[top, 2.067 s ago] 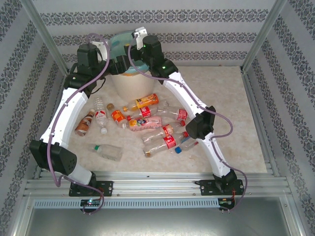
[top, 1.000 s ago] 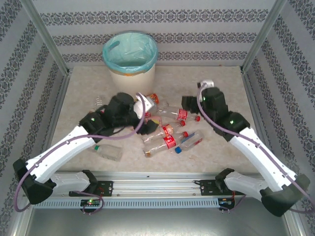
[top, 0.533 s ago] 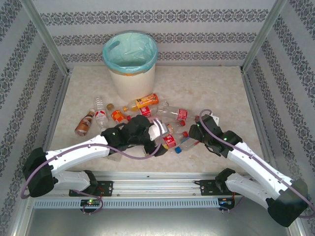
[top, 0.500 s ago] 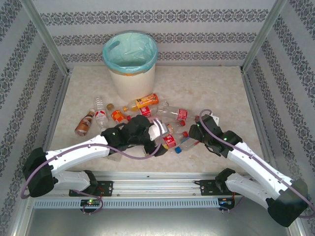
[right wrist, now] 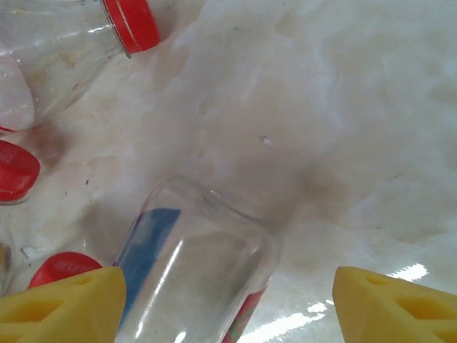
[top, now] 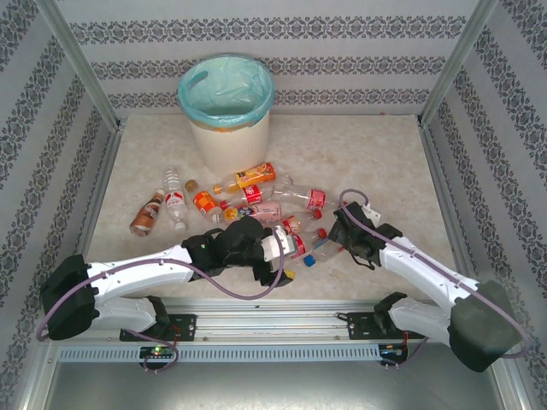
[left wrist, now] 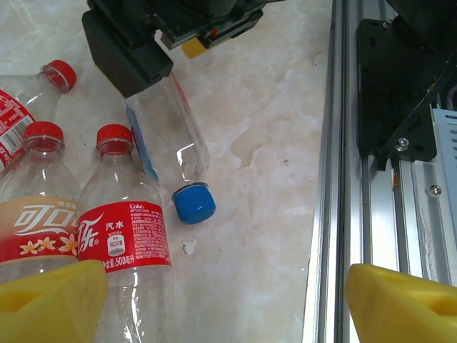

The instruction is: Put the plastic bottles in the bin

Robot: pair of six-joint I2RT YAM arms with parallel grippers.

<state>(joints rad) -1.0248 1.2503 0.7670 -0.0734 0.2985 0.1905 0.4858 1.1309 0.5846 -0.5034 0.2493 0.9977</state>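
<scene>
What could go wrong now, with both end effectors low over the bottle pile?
The left end effector and right end effector are open close together, so the arms might collide.
The blue-capped bottle under the right end effector is round; it may roll against the red-labelled Coke bottle when gripped.

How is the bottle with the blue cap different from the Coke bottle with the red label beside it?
The clear plastic bottle with the blue cap shows a blue label; the clear plastic Coke bottle has a red cap and a red label. Their caps point opposite ways. Both lie flat on the pale marble table.
</scene>
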